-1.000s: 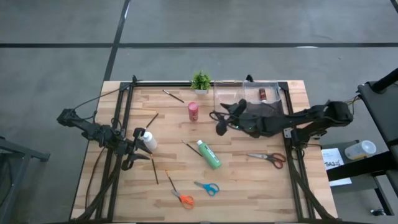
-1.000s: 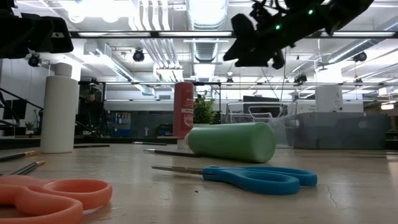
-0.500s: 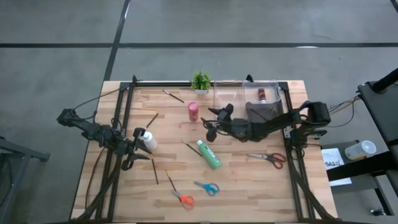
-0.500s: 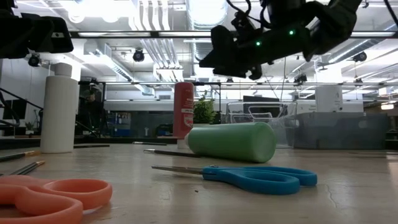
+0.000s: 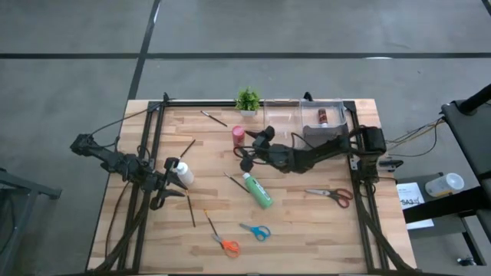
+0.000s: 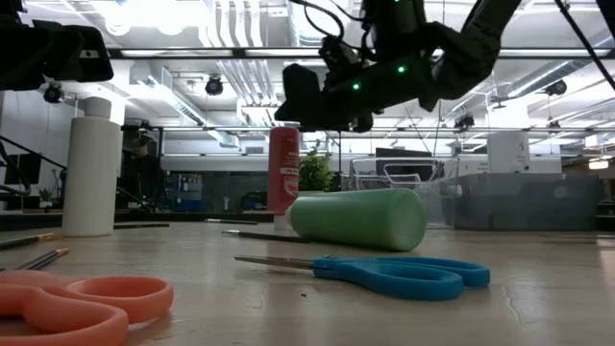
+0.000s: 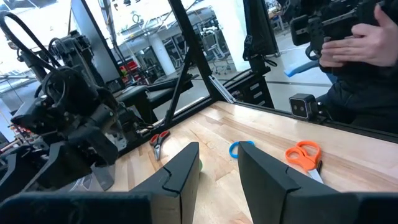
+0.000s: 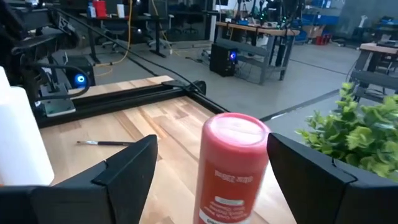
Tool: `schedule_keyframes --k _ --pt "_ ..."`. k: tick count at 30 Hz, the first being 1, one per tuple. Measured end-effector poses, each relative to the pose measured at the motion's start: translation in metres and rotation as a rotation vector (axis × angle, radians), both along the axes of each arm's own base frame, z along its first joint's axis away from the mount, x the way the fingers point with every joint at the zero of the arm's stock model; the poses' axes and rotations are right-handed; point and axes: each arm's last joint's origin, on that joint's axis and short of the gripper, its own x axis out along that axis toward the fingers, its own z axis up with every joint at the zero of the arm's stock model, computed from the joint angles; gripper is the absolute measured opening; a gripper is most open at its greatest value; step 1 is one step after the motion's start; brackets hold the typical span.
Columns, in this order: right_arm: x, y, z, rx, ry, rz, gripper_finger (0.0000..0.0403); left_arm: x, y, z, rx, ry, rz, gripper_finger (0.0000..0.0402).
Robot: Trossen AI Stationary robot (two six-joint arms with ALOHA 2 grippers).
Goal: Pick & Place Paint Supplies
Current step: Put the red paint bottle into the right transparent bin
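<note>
A pink-red bottle (image 5: 238,136) stands upright on its base left of the table's middle. My right gripper (image 5: 252,150) hovers open just to its right, pointing level at it; in the right wrist view the bottle (image 8: 231,168) shows just ahead, in line with the gap between the two fingers (image 8: 124,171). A green bottle (image 5: 258,190) lies on its side mid-table. A white bottle (image 5: 182,173) stands beside my left gripper (image 7: 217,168), which waits open at the left. A brown bottle (image 5: 323,116) lies in the clear bin (image 5: 284,115). Thin brushes (image 5: 214,118) lie scattered.
A small potted plant (image 5: 247,100) stands at the far edge. Red-handled scissors (image 5: 330,195), blue scissors (image 5: 255,231) and orange scissors (image 5: 222,241) lie toward the near side. More brushes (image 5: 190,208) lie at the left. A person's hands (image 7: 354,43) show beyond the near edge.
My right gripper has come away from the clear bin toward the table's left and sunk lower, ending close to the pink-red bottle. The bottles and brushes have stayed where they were.
</note>
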Motion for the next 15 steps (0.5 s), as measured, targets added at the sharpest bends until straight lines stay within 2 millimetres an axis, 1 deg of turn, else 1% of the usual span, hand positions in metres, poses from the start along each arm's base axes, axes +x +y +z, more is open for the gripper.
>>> schedule_keyframes --k 3,11,15 --pt "0.005 -0.002 -0.004 0.000 0.005 -0.007 0.0302 0.000 0.000 0.000 0.000 -0.001 0.000 0.0118" --pt "0.018 -0.016 -0.017 0.009 0.023 -0.042 0.0302 0.000 0.000 0.000 0.000 -0.001 0.000 0.0118" --pt "0.019 -0.017 -0.022 0.038 0.010 -0.049 0.0302 0.000 0.000 0.000 0.000 0.000 0.000 0.0118"
